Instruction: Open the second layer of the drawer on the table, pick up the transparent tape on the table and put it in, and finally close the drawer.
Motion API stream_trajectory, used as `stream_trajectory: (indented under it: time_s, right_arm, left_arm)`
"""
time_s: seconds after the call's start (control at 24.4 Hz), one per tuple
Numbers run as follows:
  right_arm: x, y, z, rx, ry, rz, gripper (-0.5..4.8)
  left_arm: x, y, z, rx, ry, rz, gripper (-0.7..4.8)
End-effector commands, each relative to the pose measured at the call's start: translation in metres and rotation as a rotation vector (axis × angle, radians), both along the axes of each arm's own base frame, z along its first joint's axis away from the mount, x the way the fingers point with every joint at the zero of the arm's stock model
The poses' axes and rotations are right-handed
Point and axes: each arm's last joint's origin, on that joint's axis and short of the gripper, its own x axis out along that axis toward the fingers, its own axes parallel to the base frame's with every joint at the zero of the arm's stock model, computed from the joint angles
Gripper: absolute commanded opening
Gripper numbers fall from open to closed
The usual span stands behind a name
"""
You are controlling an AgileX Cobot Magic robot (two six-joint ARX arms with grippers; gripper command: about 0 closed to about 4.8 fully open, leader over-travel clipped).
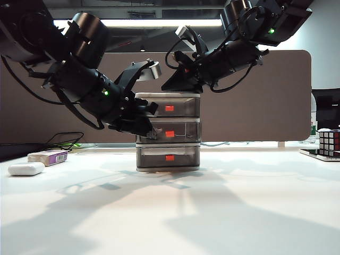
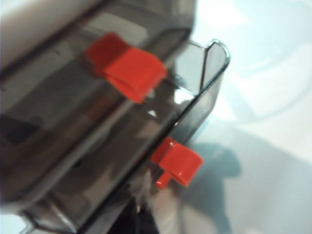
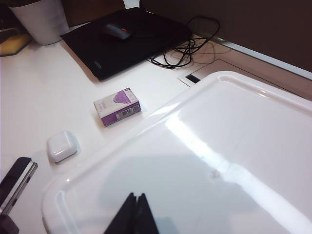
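The white-framed drawer unit (image 1: 139, 139) stands mid-table with three smoky grey drawers. The second layer of the drawer (image 1: 185, 129) sticks out slightly; in the blurred left wrist view its open rim (image 2: 214, 53) and red tab (image 2: 178, 163) jut past the top drawer's tab (image 2: 131, 73). My left gripper (image 1: 153, 132) (image 2: 141, 222) is shut, its tips at this drawer's front just beside the tab. My right gripper (image 1: 171, 86) (image 3: 135, 197) is shut, its tips resting on the unit's white top (image 3: 229, 146). The transparent tape shows in no view.
A white oblong case (image 1: 25, 169) (image 3: 62, 146) and a white-and-purple box (image 1: 49, 157) (image 3: 117, 106) lie left of the unit. A Rubik's cube (image 1: 329, 142) sits far right. Behind are a black pad with a mouse (image 3: 117, 31), cables (image 3: 187, 46) and a white cup (image 3: 41, 19).
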Motion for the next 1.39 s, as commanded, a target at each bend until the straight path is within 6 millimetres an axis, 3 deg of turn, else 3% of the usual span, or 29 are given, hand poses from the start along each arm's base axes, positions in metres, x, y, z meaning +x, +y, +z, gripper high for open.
stream_trajectory:
  time_s: [0.04,0.41,1.39]
  right_arm:
    - [-0.002,0.001,-0.012,-0.032,0.077,0.004,-0.03]
    - [-0.004,0.0,-0.015,-0.048,0.095,0.007,-0.03]
    - [-0.006,0.0,-0.026,-0.11,0.133,0.016,-0.03]
  left_arm:
    - [0.004,-0.001,0.004,-0.025,-0.041,0.042,-0.04]
    - [0.008,-0.001,0.006,-0.033,-0.112,0.119,-0.05]
    - [0.018,-0.008,0.0,-0.118,-0.206,0.113,-0.04]
